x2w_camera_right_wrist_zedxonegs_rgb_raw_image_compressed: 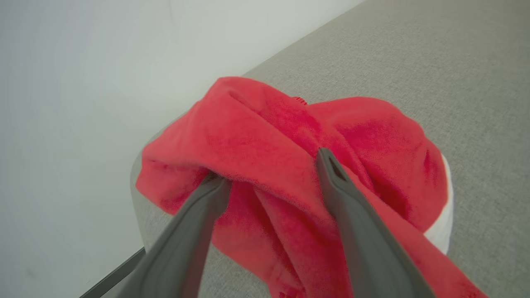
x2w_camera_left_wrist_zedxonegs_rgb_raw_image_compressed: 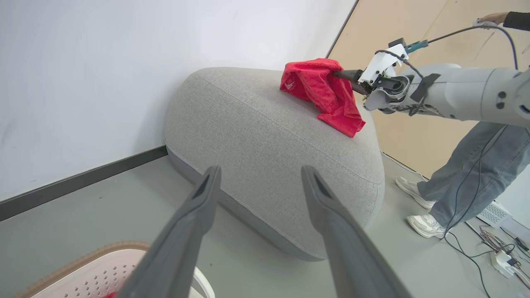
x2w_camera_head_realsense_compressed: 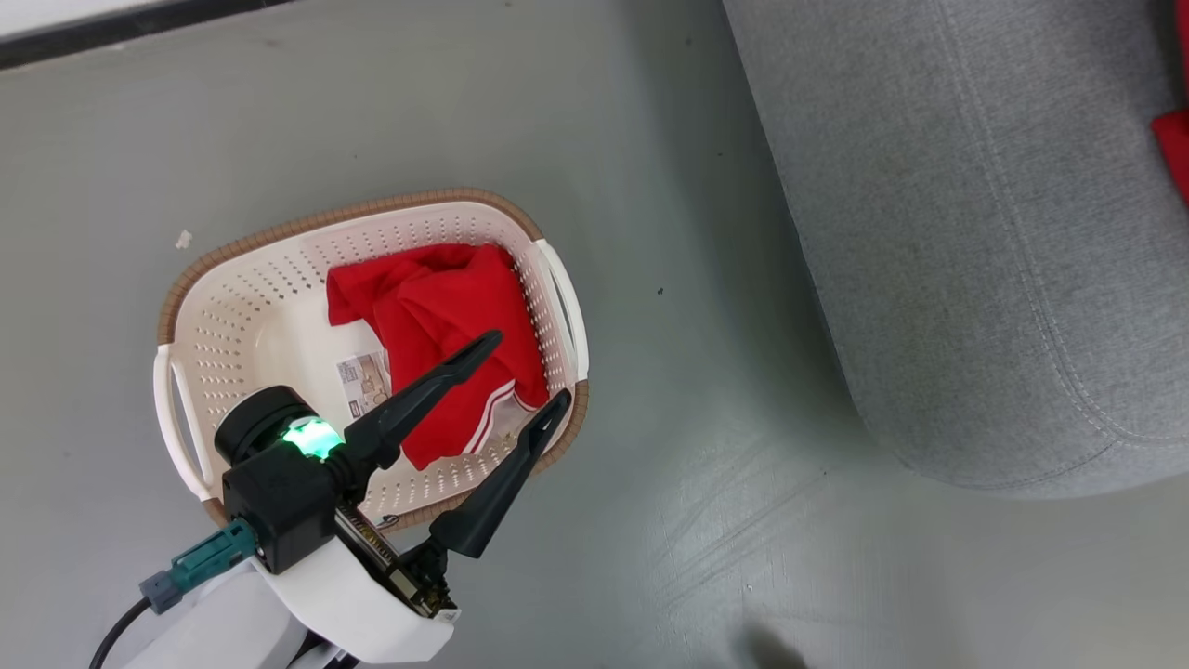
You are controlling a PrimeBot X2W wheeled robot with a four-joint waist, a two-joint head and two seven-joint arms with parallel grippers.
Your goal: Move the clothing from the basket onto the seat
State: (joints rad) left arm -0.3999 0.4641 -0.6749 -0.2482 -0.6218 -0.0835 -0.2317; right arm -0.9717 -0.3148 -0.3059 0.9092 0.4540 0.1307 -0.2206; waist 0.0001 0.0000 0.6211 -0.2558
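A red piece of clothing (x2w_camera_head_realsense_compressed: 437, 316) with white stripe trim lies crumpled in the right half of the cream basket (x2w_camera_head_realsense_compressed: 372, 209), which stands on the grey floor. My left gripper (x2w_camera_head_realsense_compressed: 528, 370) hovers open over that garment, its fingers spread and holding nothing. In the left wrist view its fingers (x2w_camera_left_wrist_zedxonegs_rgb_raw_image_compressed: 261, 169) point past the basket's rim (x2w_camera_left_wrist_zedxonegs_rgb_raw_image_compressed: 83, 273) at the grey seat (x2w_camera_left_wrist_zedxonegs_rgb_raw_image_compressed: 256, 124). A second red garment (x2w_camera_left_wrist_zedxonegs_rgb_raw_image_compressed: 327, 91) lies on top of the seat. My right gripper (x2w_camera_right_wrist_zedxonegs_rgb_raw_image_compressed: 271, 169) is open at it, with red cloth (x2w_camera_right_wrist_zedxonegs_rgb_raw_image_compressed: 265, 136) bunched between the spread fingers.
The seat (x2w_camera_head_realsense_compressed: 975, 232) stands to the right of the basket with bare floor between them. A person's legs (x2w_camera_left_wrist_zedxonegs_rgb_raw_image_compressed: 468, 178) stand beyond the seat, and a hand (x2w_camera_left_wrist_zedxonegs_rgb_raw_image_compressed: 492, 17) holds a cable. Cables and a power strip (x2w_camera_left_wrist_zedxonegs_rgb_raw_image_compressed: 503, 258) lie on the floor there. A white wall runs behind.
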